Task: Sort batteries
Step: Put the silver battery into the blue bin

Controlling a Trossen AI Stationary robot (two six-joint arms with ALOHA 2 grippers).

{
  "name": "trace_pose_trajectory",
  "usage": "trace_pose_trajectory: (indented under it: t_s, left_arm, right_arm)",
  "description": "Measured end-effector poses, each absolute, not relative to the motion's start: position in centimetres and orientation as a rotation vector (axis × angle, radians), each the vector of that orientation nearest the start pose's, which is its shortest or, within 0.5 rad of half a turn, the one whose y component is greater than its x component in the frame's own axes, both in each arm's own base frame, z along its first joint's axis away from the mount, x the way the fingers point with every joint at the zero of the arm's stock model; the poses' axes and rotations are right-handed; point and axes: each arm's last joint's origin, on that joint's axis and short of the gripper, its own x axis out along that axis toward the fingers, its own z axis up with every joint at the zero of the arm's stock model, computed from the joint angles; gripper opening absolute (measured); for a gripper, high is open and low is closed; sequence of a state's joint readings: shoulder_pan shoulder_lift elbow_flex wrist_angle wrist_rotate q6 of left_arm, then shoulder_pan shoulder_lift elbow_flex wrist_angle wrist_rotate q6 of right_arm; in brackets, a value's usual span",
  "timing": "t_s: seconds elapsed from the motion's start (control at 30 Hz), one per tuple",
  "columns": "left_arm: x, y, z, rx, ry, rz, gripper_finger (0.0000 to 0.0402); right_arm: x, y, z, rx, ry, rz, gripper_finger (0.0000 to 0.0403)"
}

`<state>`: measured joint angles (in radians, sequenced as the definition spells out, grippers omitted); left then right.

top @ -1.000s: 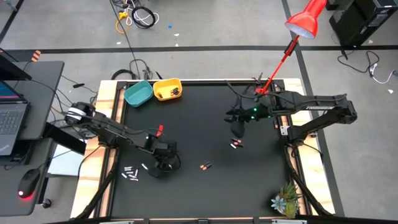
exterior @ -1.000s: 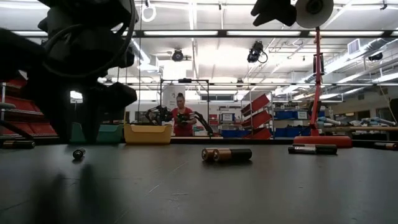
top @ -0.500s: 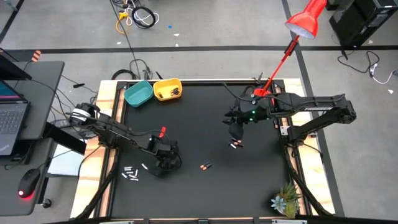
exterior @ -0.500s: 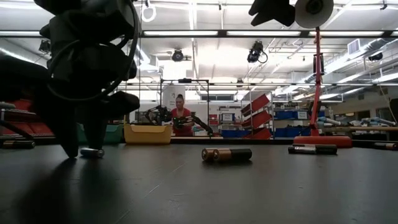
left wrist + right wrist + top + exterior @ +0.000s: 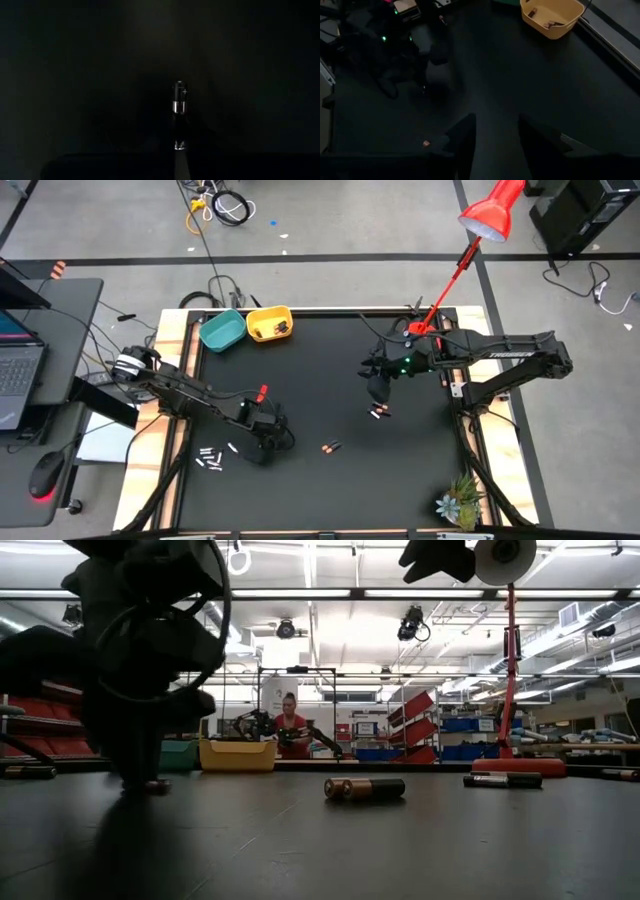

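The left end effector (image 5: 266,446) is down at the black table (image 5: 320,360), near its front left part, and its fingers are closed on a small battery (image 5: 179,100). In the left wrist view that battery is dark with a silver band and a plus mark, standing out between the dark fingers. In the low view the same end effector (image 5: 140,775) reaches the table surface, with a bit of the battery showing at its tip.

Just to the left of it, near the table's front left corner, a cluster of whitish batteries (image 5: 210,457) lies loose. Two dark batteries with copper ends lie side by side near the middle front, and another pair of dark batteries (image 5: 379,412) lies under the right arm. In the low view the copper-ended batteries lie on their sides.

The right end effector (image 5: 379,392) hovers above the table right of centre, fingers (image 5: 465,137) apart and holding nothing.

At the back left corner a teal bowl (image 5: 222,330) and a yellow bowl (image 5: 269,323) sit side by side, touching or nearly so; the yellow one holds a few batteries.
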<state>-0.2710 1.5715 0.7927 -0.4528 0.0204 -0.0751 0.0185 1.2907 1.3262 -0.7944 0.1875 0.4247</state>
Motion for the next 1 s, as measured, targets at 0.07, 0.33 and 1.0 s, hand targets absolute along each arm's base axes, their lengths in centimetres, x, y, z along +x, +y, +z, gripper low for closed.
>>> trace_pose_trajectory:
  t_s: [0.07,0.33,1.0]
  left_arm:
    - [25.9,-7.2,15.5,0.045,1.196,-0.186,0.0007]
    - [25.2,-5.4,18.3,-0.122,1.123,-0.075,0.0001]
    - [27.5,-4.4,15.9,-0.24,1.124,0.08,0.0185]
  right_arm:
    - [26.0,-0.1,36.0,0.315,0.707,-0.321,0.0158]
    - [26.3,-0.1,36.3,0.315,0.659,-0.309,0.0158]
    - [26.3,0.1,36.4,0.306,0.655,-0.299,0.0158]
